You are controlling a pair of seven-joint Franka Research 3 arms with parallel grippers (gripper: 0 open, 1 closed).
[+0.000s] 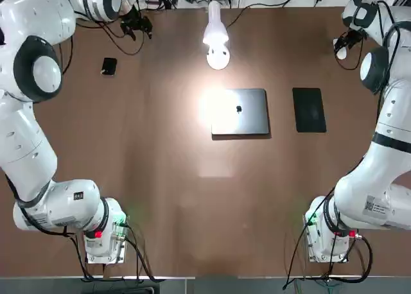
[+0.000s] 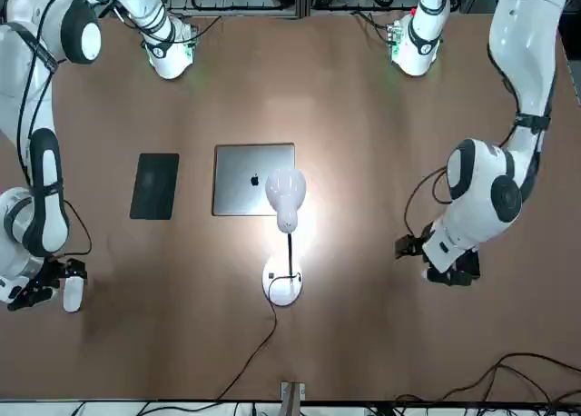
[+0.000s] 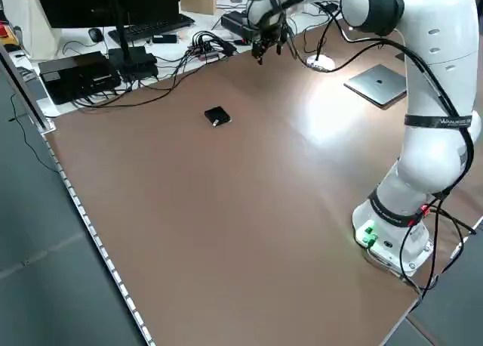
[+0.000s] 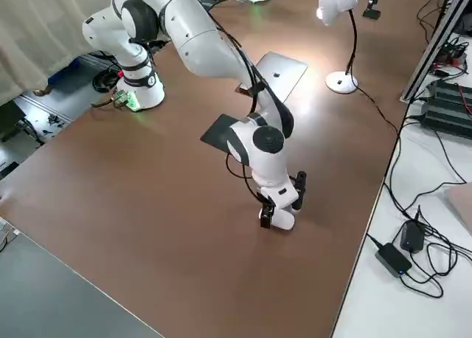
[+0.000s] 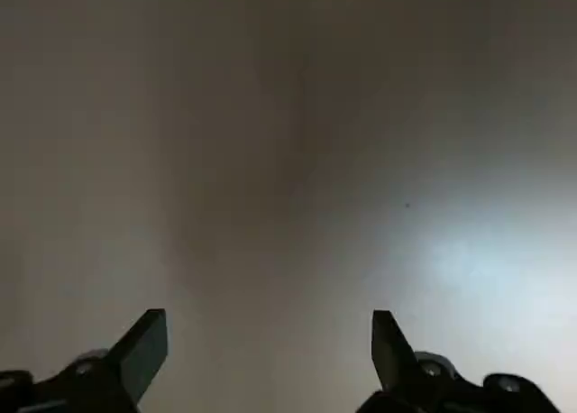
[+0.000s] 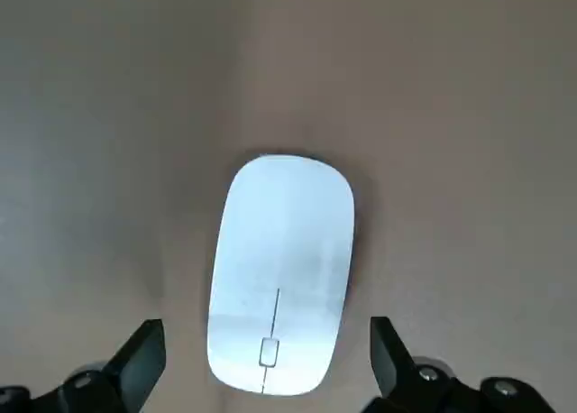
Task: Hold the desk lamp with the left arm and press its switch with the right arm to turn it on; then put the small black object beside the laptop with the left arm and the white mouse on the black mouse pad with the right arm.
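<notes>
"State of the left gripper (image 5: 269,350)?"

"Fingers spread wide, nothing held. It hangs over the table (image 1: 173,198) toward the far edge, between the small black object (image 1: 109,66) and the desk lamp (image 1: 218,56), touching neither."

"And the right gripper (image 6: 268,359)?"

"Also wide open and empty. It is above the white mouse (image 6: 284,251), near the far right of the table. The mouse shows between the two fingers in the wrist view, apart from both."

"Position of the lamp?"

"Upright on its round base near the middle of the far edge, its shade reaching toward the robot. It is lit."

"The laptop (image 1: 240,112)?"

"Closed and flat near the centre. The black mouse pad (image 1: 309,110) lies to its right, a gap between them; the mouse is off the pad, farther out. The black object lies well to the laptop's left, on the bare tabletop."
</notes>
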